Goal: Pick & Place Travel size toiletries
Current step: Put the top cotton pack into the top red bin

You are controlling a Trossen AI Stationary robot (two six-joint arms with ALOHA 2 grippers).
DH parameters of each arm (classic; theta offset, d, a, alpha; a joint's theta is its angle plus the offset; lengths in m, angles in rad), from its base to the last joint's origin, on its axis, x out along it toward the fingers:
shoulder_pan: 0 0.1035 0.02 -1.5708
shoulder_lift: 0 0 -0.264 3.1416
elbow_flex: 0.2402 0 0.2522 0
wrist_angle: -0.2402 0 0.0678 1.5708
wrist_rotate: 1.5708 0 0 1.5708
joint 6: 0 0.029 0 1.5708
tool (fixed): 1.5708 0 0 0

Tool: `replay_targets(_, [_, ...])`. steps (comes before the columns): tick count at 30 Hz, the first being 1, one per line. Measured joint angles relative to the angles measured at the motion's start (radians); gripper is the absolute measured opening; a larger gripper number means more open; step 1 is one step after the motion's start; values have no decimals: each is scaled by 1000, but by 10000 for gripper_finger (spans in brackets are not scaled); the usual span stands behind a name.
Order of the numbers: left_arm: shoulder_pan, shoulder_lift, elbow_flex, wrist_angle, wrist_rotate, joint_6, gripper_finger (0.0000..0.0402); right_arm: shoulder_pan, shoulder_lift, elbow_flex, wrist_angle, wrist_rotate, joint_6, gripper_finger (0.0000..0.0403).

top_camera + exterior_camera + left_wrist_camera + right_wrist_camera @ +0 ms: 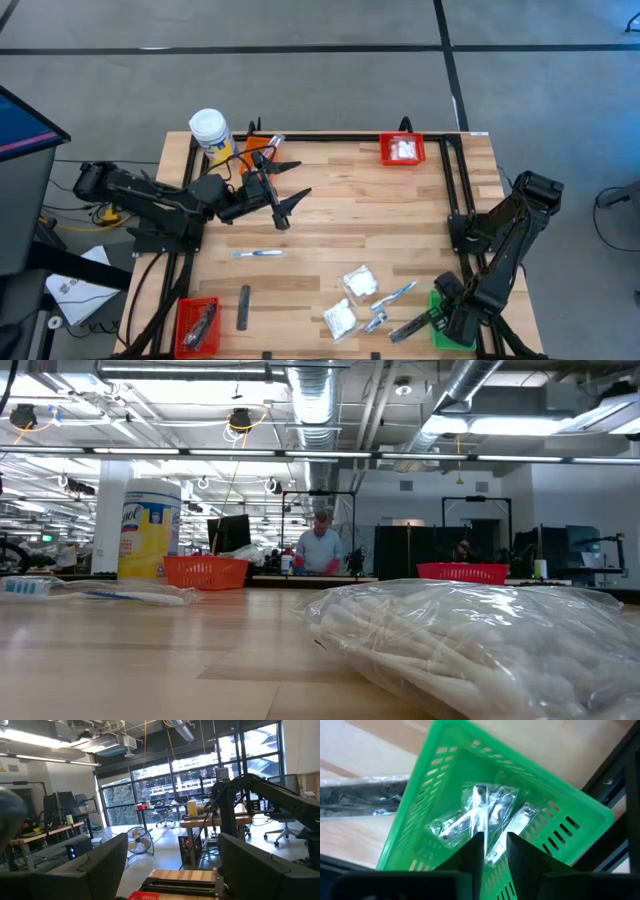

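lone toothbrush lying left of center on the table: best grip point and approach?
Take the toothbrush at mid-handle, from straight above, fingers closing across its narrow width. It lies flat, its long axis running left-right, with bare wood all around it, so nothing crowds a top-down approach. The left pincer, open and raised, is nearest.

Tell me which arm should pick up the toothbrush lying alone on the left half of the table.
Left, probably. The left gripper, fingers open and empty, hovers just beyond that toothbrush. The right gripper is over the green bin at the far right corner.
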Motion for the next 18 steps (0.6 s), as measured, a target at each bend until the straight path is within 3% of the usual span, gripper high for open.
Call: replay_targets(18, [0, 0, 0, -4, 0, 0, 298, 0, -99, 0, 24, 1, -45, 83])
